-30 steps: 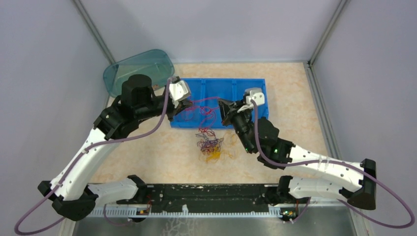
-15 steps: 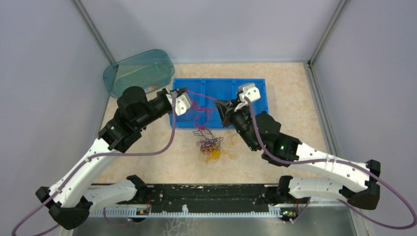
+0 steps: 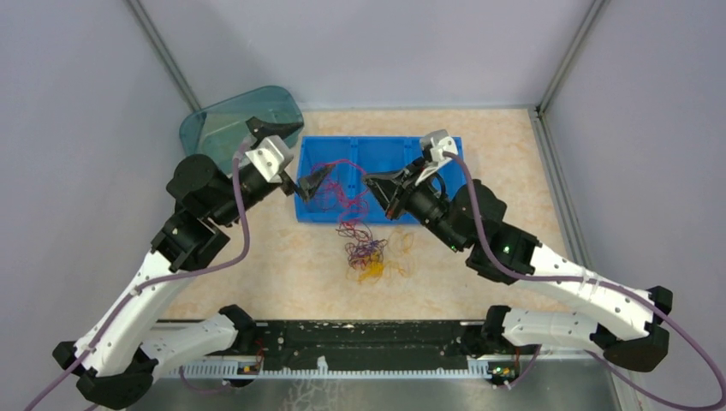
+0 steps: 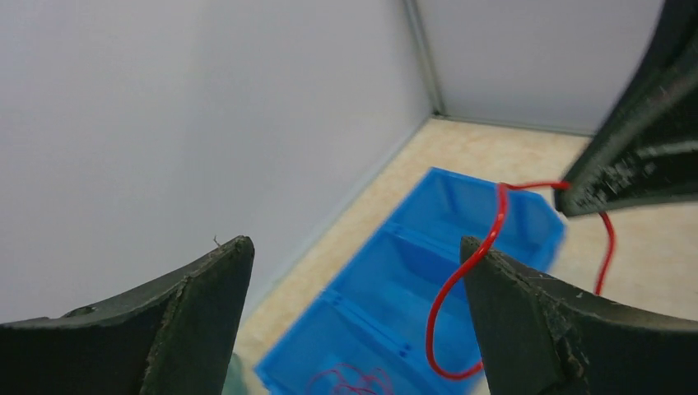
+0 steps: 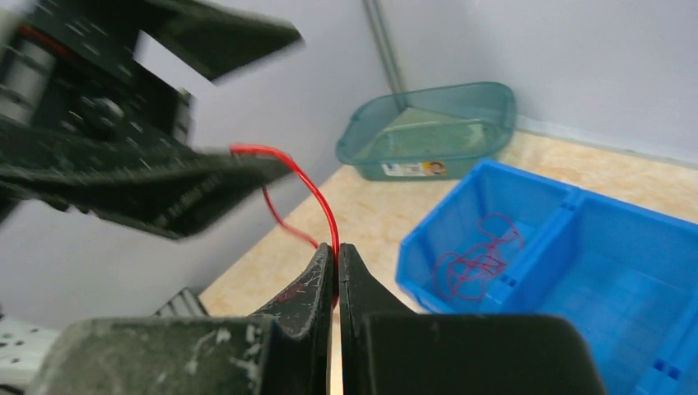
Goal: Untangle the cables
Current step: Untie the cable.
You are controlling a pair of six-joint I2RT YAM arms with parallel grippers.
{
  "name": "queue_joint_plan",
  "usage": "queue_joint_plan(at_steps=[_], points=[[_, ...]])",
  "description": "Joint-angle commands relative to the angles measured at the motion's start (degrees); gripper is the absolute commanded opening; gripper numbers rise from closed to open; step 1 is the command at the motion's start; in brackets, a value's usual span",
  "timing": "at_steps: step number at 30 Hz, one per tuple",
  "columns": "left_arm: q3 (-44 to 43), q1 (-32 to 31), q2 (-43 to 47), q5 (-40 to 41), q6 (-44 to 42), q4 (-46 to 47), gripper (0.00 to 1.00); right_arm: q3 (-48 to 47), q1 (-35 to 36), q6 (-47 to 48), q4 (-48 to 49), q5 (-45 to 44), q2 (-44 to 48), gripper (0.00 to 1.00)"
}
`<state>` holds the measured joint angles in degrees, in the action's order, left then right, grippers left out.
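Observation:
A tangle of thin red, dark purple and yellow-orange cables [image 3: 364, 254] lies on the table in front of the blue bin [image 3: 381, 139]. One red cable [image 3: 345, 162] rises from it and spans the air above the bin. My right gripper [image 3: 370, 181] is shut on this red cable [image 5: 317, 193], pinched at the fingertips [image 5: 336, 249]. My left gripper [image 3: 289, 154] stands wide open above the bin's left end. The red cable [image 4: 461, 276] curls past its right finger [image 4: 527, 313], and nothing is clamped between the jaws. A loose reddish coil [image 5: 477, 259] lies in the bin's left compartment.
A teal plastic tub [image 3: 240, 120] sits at the back left, just behind the left gripper. Grey walls close in the table on three sides. The blue bin [image 5: 576, 239] has three compartments. The arms' bases and a black rail run along the near edge.
My left gripper has opened, letting go of the red cable, and moved up. My right gripper, still shut on the cable, has shifted a little left and up.

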<state>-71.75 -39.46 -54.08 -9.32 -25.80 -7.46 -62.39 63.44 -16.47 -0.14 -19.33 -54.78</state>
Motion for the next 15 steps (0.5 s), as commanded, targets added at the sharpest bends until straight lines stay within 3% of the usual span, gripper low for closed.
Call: queue_joint_plan(at_steps=[1, 10, 15], points=[[6.2, 0.3, 2.3, -6.8, 15.9, -0.3, 1.00, -6.1, -0.3, -4.5, 0.7, 8.3, 1.2, 0.00], [11.7, 0.2, 1.0, 3.3, 10.1, 6.1, 0.98, -8.8, -0.3, -9.6, 3.4, 16.3, -1.9, 0.00], [13.0, 0.2, 0.2, 6.3, 13.6, 7.5, 0.99, -10.2, -0.3, -12.2, 5.6, 19.5, -5.1, 0.00]])
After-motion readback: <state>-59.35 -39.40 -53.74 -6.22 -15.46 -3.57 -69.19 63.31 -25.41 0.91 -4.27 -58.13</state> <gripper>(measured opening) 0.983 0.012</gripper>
